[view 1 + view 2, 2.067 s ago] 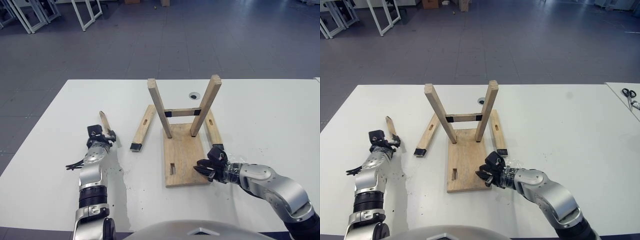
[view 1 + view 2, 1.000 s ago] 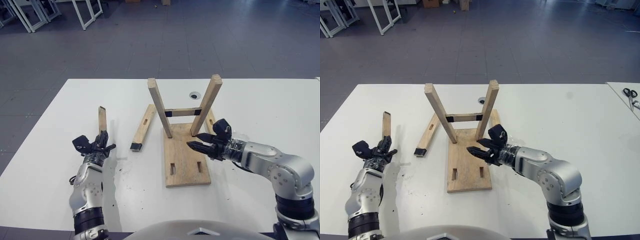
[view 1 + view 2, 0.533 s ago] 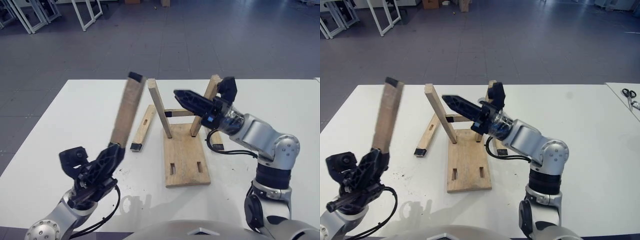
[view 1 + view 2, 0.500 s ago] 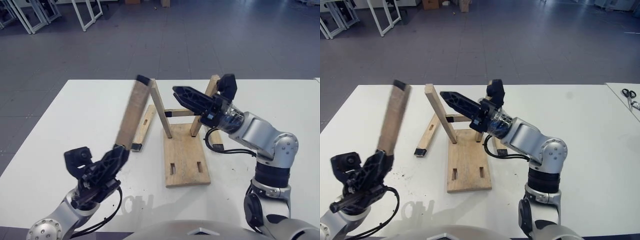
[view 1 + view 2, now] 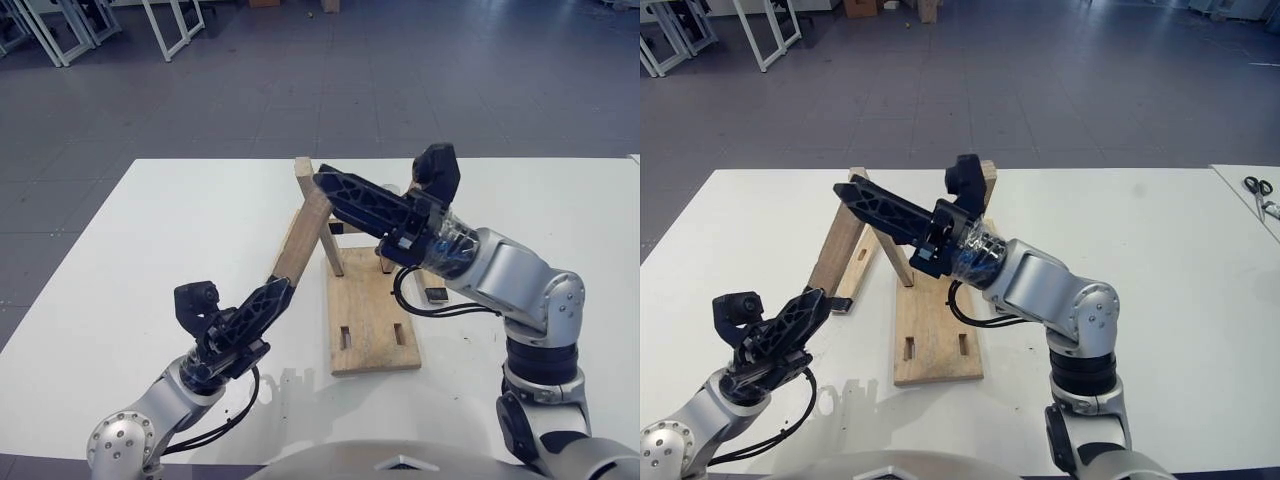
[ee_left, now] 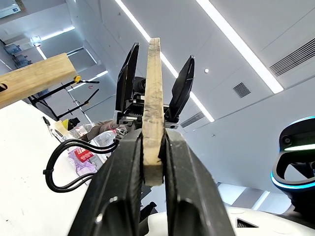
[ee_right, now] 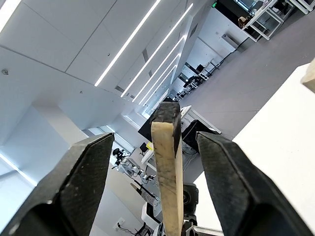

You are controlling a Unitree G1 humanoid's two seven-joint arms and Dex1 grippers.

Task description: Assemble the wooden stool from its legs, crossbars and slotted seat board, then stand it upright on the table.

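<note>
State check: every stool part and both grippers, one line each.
left gripper: shut on held crossbar
held crossbar: raised, tilted
right gripper: open, astride held crossbar's tip
seat board: flat on table, two slots empty
standing leg: seated in board
loose legs: lying on table

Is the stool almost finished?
Not yet. Done: two legs stand in the seat board. In hand: the left gripper holds a loose wooden piece, its top inside the open right gripper. Left: two slots are empty and two more legs lie on the table.
</note>
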